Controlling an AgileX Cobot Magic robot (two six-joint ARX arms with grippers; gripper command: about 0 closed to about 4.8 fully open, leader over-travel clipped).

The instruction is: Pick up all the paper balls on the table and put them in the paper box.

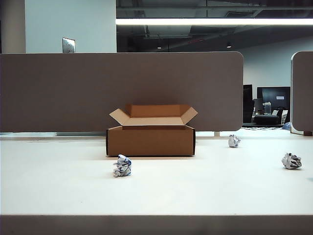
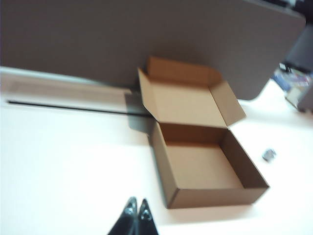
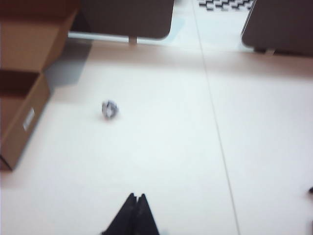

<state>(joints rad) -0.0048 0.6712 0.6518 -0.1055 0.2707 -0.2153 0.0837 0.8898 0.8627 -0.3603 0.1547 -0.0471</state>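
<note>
The brown paper box [image 1: 150, 140] stands open in the middle of the white table [image 1: 195, 191], flaps spread; its empty inside shows in the left wrist view [image 2: 205, 166]. Three crumpled paper balls lie on the table: one in front of the box [image 1: 122, 166], one to its right near the back [image 1: 234, 141], one at the far right [image 1: 291, 160]. Neither arm shows in the exterior view. My left gripper [image 2: 137, 201] is shut and empty, above bare table just short of the box. My right gripper [image 3: 136, 196] is shut and empty, well short of a paper ball [image 3: 109, 109] beside the box [image 3: 22, 122].
Grey partition panels [image 1: 122, 90] stand along the table's back edge, with a gap and a second panel [image 1: 302, 90] at the right. A thin seam [image 3: 217, 132] runs across the tabletop in the right wrist view. A small ball [image 2: 269, 154] lies to the right of the box.
</note>
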